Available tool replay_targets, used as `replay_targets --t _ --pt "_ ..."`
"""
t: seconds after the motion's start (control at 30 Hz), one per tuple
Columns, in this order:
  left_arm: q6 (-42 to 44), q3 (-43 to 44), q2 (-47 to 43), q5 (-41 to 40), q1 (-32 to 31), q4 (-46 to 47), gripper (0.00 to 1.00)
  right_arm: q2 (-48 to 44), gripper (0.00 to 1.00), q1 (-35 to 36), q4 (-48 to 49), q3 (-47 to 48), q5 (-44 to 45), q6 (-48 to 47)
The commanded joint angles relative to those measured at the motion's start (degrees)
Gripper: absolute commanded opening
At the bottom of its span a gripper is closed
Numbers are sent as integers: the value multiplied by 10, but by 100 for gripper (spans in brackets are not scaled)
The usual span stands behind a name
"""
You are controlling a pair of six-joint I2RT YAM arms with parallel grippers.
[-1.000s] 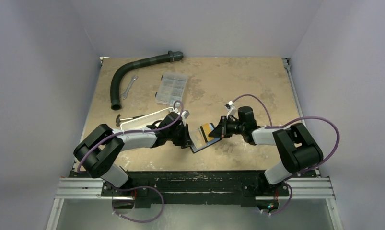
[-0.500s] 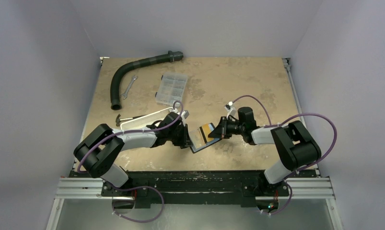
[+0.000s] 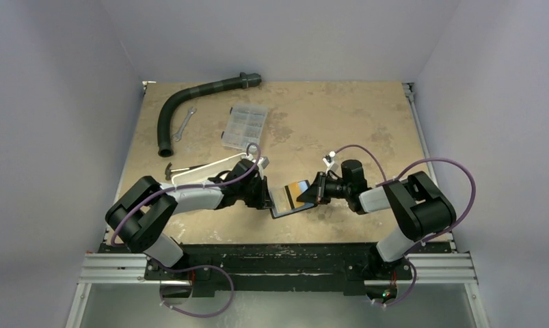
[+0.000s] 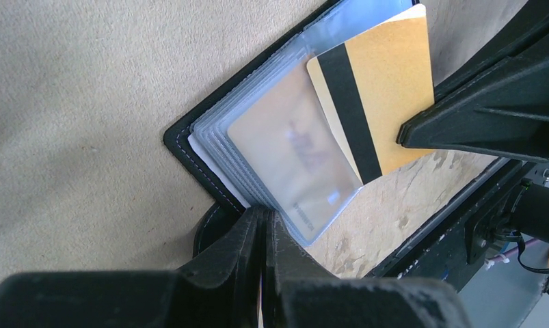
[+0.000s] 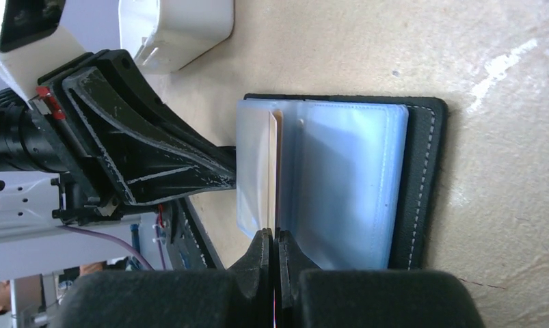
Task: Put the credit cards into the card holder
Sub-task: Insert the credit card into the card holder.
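The black card holder [image 3: 285, 208] lies open near the table's front middle, its clear bluish sleeves [image 4: 285, 147] fanned out. My left gripper [image 3: 263, 195] is shut on a sleeve at the holder's left edge [image 4: 263, 219]. My right gripper [image 3: 311, 193] is shut on the orange-yellow credit card [image 3: 297, 189], which has a black stripe [image 4: 350, 113]. The card is partly inside a sleeve, its right end sticking out. In the right wrist view the card is edge-on [image 5: 277, 171] between sleeves of the holder [image 5: 422, 178], my fingers [image 5: 261, 249] pinching it. Another, pale card shows behind a clear sleeve.
A clear compartment box [image 3: 244, 127], a black corrugated hose [image 3: 189, 102], a wrench [image 3: 184, 124] and a small hammer [image 3: 179, 169] lie at the back left. A white tray's rim [image 3: 210, 166] sits behind my left arm. The table's front edge [image 3: 278, 242] is near.
My right gripper has moved slightly toward the front, pushing the orange-yellow card further into the holder. The left gripper has stayed in place.
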Motion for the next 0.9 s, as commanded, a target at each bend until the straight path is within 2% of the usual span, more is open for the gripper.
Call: replay_targets --t 0.0,0.37,0.53,0.87 --pt "25 -4 22 -37 9 -46 0 16 0 7 43 -18 -1 48" --pt "18 -15 22 -28 9 -32 0 -5 0 12 100 -73 80 143" --pt "18 -16 22 -27 9 -31 0 -23 0 14 74 -70 91 138" --pt "20 -11 30 -19 9 -31 0 1 0 21 33 -35 41 92"
